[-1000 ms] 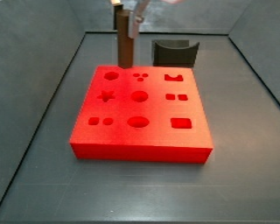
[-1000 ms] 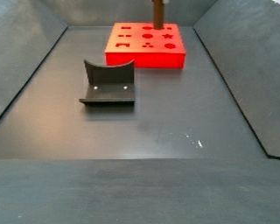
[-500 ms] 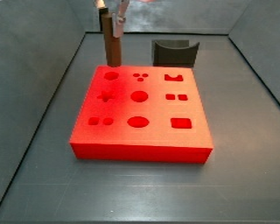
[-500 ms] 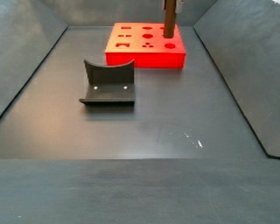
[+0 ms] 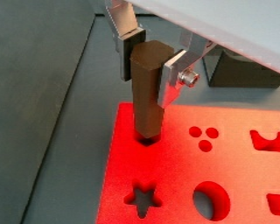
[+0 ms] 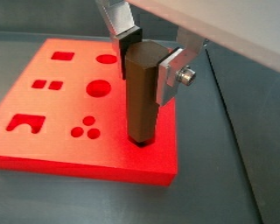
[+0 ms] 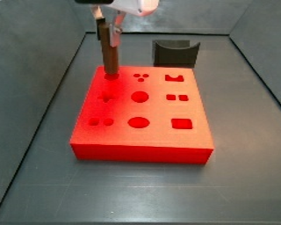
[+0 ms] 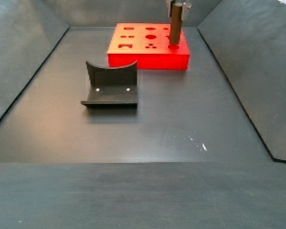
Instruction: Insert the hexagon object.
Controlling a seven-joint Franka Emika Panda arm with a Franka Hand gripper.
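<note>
Your gripper (image 5: 152, 63) stands over the board's (image 7: 154, 132) corner hole, clamped on the upright peg (image 7: 106, 54), which blocks that spot. In a side view the fixture (image 7: 175, 52) sits at 1 o'clock just beyond the board; the floor (image 8: 170, 125) around is open.

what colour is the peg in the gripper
Brown, wood-coloured; the peg shows best in a wrist view, held upright by the gripper over the red board.

A dark grey floor (image 8: 146, 134) lies between sloping grey walls (image 8: 21, 67), evenly lit.
</note>
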